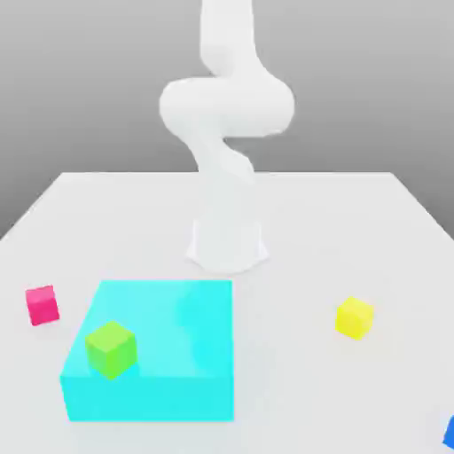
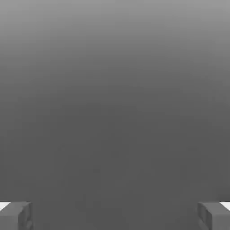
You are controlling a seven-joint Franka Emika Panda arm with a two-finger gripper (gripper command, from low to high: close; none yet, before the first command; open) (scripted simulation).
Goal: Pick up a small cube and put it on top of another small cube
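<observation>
A pale, near-white surface (image 1: 293, 381) is seen in the exterior view, its far edge drawn straight across and its sides spreading towards the camera. Behind it a plain grey backdrop (image 1: 80, 89) is shown, lighter towards 12 o'clock and darker near the surface. Clock directions are read from the middle of the exterior view, with 12 o'clock at the far side.

The white arm (image 1: 227, 106) is stood on its base (image 1: 227, 248) near the middle of the view. It is raised upright, bulged at a wide joint, and carried out of the view at 12 o'clock. In the hand view the claw (image 2: 115, 216) is opened wide, its two fingers set well apart, with nothing held between them; plain grey is seen beyond.

From left to right, the pink cube (image 1: 42, 305), the one to be picked up, is found at 8 o'clock, on the surface and apart from the cyan block (image 1: 168, 328). The block is placed at 7 o'clock, and the green cube (image 1: 111, 350) is seen over its top, towards the block's own 8 o'clock. The yellow cube (image 1: 355, 317), the one to be stacked upon, is found at 4 o'clock, bare on top. Between 4 and 5 o'clock a blue thing (image 1: 450, 434) is cut off by the view's edge.
</observation>
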